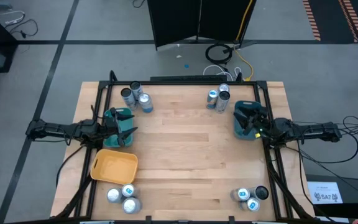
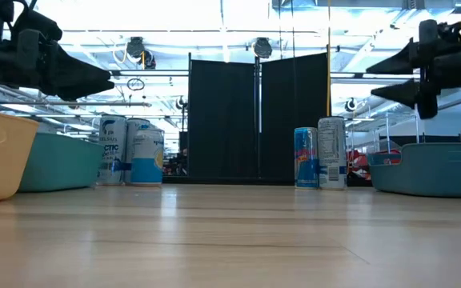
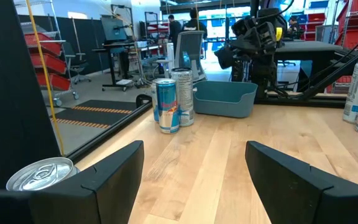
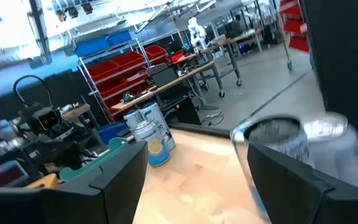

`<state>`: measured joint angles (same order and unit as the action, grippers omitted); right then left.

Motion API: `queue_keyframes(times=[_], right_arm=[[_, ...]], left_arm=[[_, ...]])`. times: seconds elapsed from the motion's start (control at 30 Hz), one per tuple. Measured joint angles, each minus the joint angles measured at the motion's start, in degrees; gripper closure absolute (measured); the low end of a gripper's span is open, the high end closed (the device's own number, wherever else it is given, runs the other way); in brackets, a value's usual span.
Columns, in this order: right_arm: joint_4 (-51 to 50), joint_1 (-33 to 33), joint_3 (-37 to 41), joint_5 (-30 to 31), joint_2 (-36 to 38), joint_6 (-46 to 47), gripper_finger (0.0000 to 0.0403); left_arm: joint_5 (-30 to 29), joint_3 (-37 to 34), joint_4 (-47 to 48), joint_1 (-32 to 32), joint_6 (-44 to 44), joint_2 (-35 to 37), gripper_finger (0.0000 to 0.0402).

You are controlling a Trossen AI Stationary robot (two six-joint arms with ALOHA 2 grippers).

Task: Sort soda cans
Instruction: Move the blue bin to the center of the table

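The soda cans stand upright on the wooden table in four clusters: far left [image 1: 135, 98], far right [image 1: 218, 98], near left [image 1: 123, 198] and near right [image 1: 252, 198]. My left gripper [image 1: 128, 129] hovers open over the left teal tray [image 1: 114, 117], pointing level toward the table's right side, with nothing between its fingers [image 3: 110, 177]. My right gripper [image 1: 244, 121] hovers open over the right teal tray [image 1: 241, 129], pointing toward the table's left and far side. The right wrist view shows a blurred can [image 4: 297, 155] just past its fingers, and the gripper itself [image 4: 194, 180] holds nothing.
A yellow tray [image 1: 114, 167] lies near the left edge, in front of the left teal tray. The middle of the table [image 1: 185, 149] is bare wood. A black frame [image 1: 185, 79] runs along the far edge, and cables lie on the floor beyond it.
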<state>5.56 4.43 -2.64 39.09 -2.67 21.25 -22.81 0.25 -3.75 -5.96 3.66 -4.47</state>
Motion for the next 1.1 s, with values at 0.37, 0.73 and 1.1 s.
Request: queue_keyframes(times=[0.37, 0.73, 1.1], right_arm=[[-11.1, 0.0, -19.4, -2.0, -13.0, -11.4, 0.0146], [-31.4, 0.0, -37.3, -1.9, -27.8, 1.5, 0.0182], [-30.0, 0.2, -43.6, -8.0, -40.0, 9.6, 0.0195]], left_arm=[[0.0, 0.0, 0.0, 0.0, 0.0, 0.0, 0.0111], [0.0, 0.0, 0.0, 0.0, 0.0, 0.0, 0.0111], [0.0, 0.0, 0.0, 0.0, 0.0, 0.0, 0.0111]])
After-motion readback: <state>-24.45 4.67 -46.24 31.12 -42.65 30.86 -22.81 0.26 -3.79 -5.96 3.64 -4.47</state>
